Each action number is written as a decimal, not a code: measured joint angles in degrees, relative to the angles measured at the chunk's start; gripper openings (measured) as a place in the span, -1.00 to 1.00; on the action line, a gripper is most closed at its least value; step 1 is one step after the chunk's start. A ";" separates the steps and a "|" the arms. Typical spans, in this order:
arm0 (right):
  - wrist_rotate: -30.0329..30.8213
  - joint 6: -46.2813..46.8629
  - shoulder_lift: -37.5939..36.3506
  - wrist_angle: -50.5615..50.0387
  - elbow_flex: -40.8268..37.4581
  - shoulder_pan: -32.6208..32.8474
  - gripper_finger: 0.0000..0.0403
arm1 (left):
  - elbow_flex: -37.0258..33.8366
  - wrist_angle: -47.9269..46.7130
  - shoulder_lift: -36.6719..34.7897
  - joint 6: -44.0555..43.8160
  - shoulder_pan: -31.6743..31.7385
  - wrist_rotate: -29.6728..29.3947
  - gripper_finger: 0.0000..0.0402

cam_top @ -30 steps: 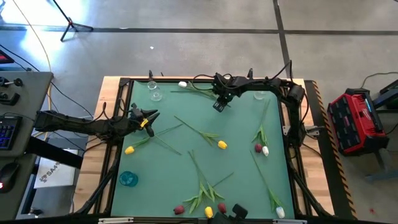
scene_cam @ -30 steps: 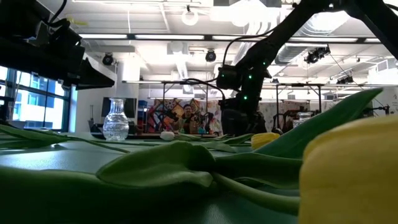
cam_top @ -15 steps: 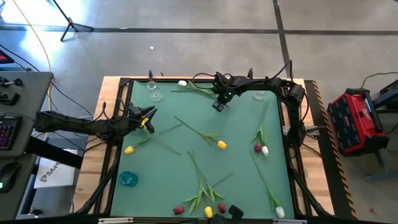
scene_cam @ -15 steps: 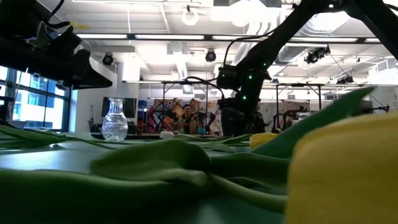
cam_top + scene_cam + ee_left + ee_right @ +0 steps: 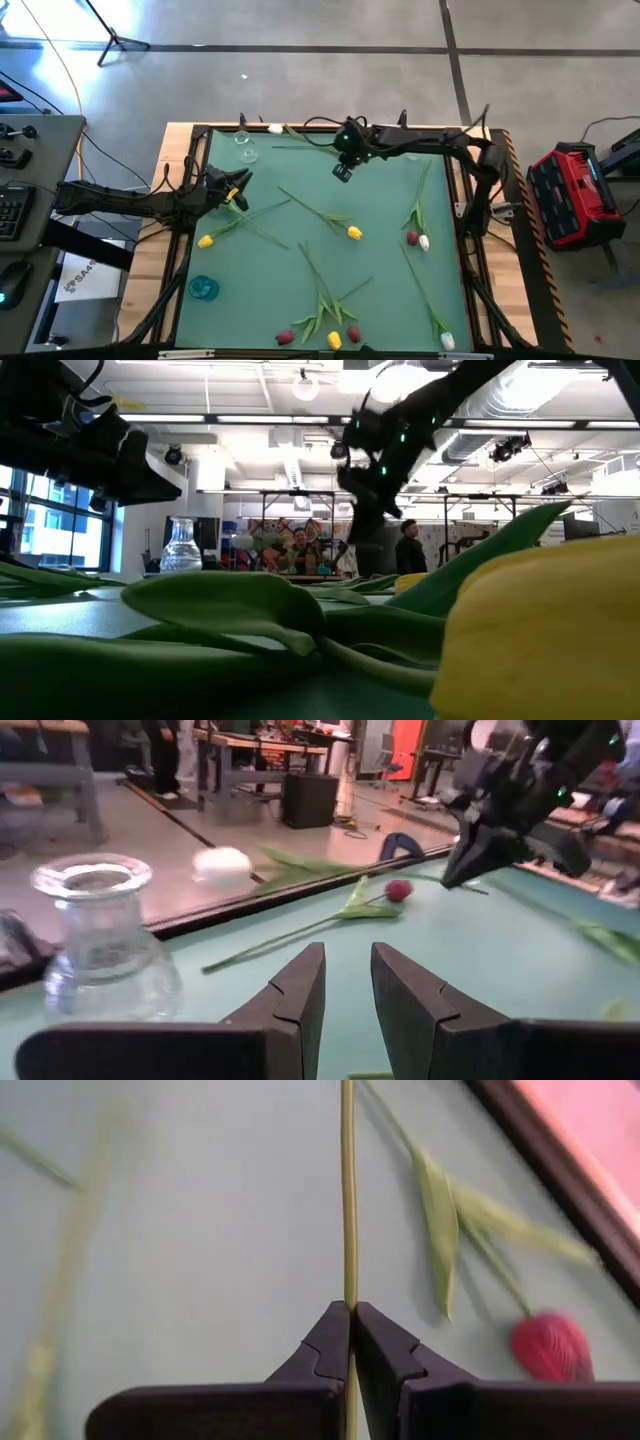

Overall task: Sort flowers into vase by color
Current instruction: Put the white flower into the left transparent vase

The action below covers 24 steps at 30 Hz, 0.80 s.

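Right gripper (image 5: 350,1342) clamped on a tulip stem (image 5: 348,1190) near the table's far edge; left gripper (image 5: 345,990) slightly parted, empty, beside glass vase (image 5: 97,945).

In the low view, a big yellow flower head (image 5: 545,625) was cut off by the edge and blurred. In the right wrist view, the red flower (image 5: 552,1348) was blurred, and the held stem (image 5: 347,1200) was cut off.
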 joint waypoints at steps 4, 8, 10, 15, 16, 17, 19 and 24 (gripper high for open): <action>0.04 0.09 -2.50 5.51 0.00 2.85 -1.00 | -0.01 2.22 0.09 -1.47 0.00 3.99 -0.60; 0.02 1.39 -4.65 14.87 0.04 6.11 -1.00 | -0.01 3.96 0.30 -1.00 0.00 5.41 -0.50; 0.04 1.29 -4.89 18.64 0.05 7.63 -1.00 | -0.02 4.31 0.37 -0.90 0.00 5.40 -0.43; 0.04 -1.05 -4.64 24.70 0.05 10.75 -1.00 | -0.02 10.23 0.46 1.62 0.00 5.43 -0.26; 0.03 -1.34 -4.48 25.96 0.02 11.26 -1.00 | -0.02 12.05 0.46 2.50 0.00 5.65 -0.23; 0.04 -1.54 -4.41 28.37 -0.77 11.86 -1.00 | -0.02 13.73 0.46 3.59 0.00 6.14 -0.21; -0.52 -1.54 -4.41 35.09 -3.72 12.88 -1.00 | -0.02 17.02 0.61 5.76 0.00 7.32 -0.17; -1.10 -0.22 -4.41 44.56 -9.71 14.24 -1.00 | -0.02 22.95 0.60 10.13 0.00 8.53 -0.12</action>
